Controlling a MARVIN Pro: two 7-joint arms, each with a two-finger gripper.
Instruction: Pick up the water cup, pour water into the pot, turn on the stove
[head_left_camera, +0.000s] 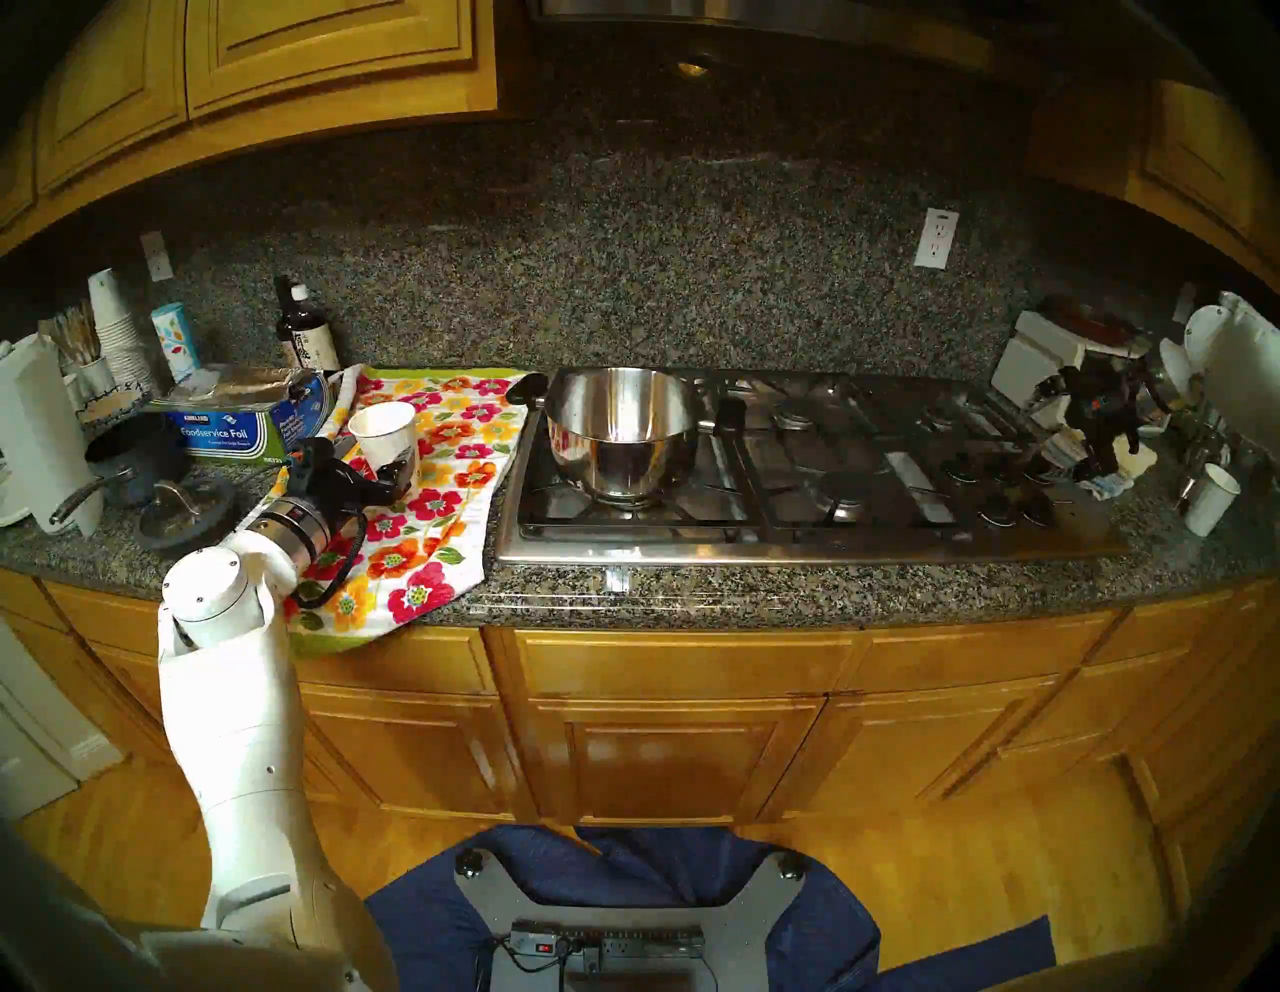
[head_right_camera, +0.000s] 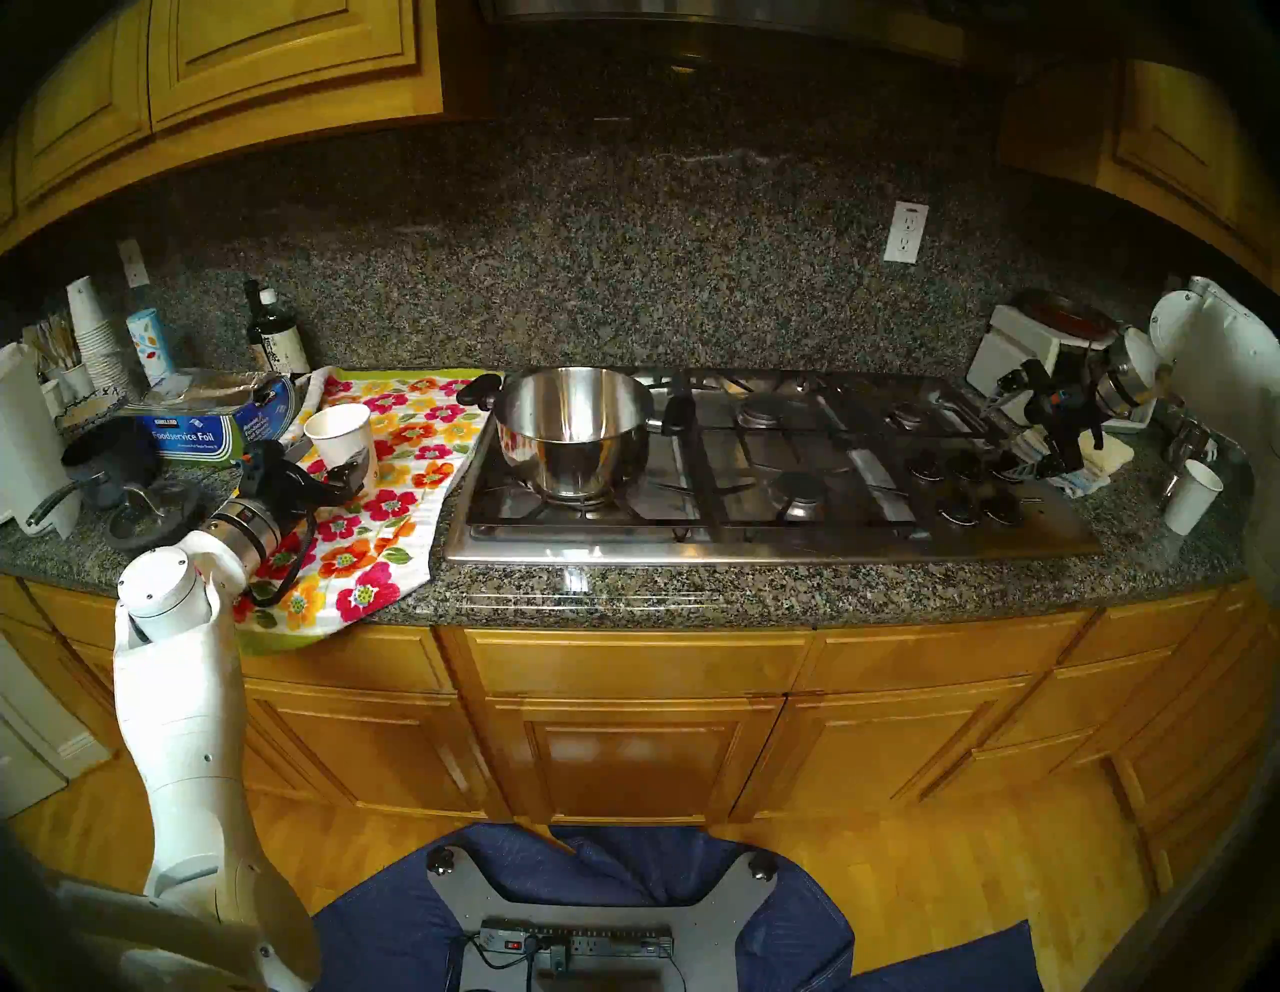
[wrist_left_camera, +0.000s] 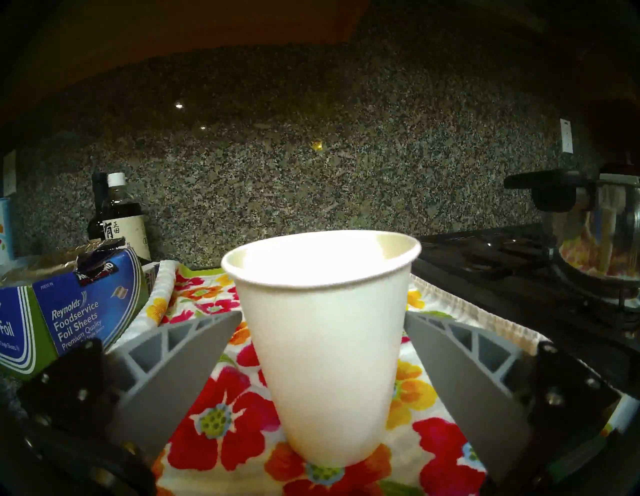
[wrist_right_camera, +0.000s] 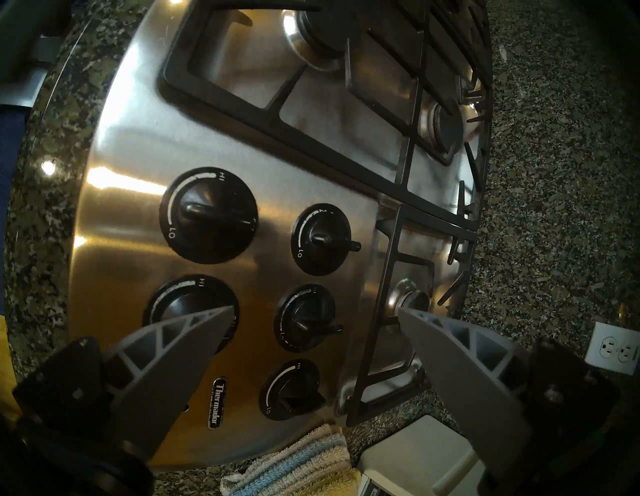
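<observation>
Water cup (wrist_left_camera: 325, 353): plain white paper, tapered, rolled rim, upright on the floral towel (head_left_camera: 443, 499) w/ red, orange & yellow blooms, terry-like weave, draped over the granite counter (head_left_camera: 762, 589) edge. Left gripper (wrist_left_camera: 322, 318) level, jaws spread wide either side of the cup; grey ribbed wedge fingers (wrist_left_camera: 180, 367) flank it w/ a small gap each side, nothing gripped.

Pot (head_left_camera: 623, 436): shiny stainless, wide & deep, two black side handles, sits on the front-left burner of the stove (head_left_camera: 796, 540), just right of the towel. Stove: brushed steel sheet, black cast-iron grates, round black knobs (wrist_right_camera: 207, 216) marked HI/LO.

Right gripper (wrist_right_camera: 313, 311) hangs above the knob cluster, angled down, jaws wide apart, empty. Blue foil box (head_left_camera: 228, 429) of cardboard left of the cup.
</observation>
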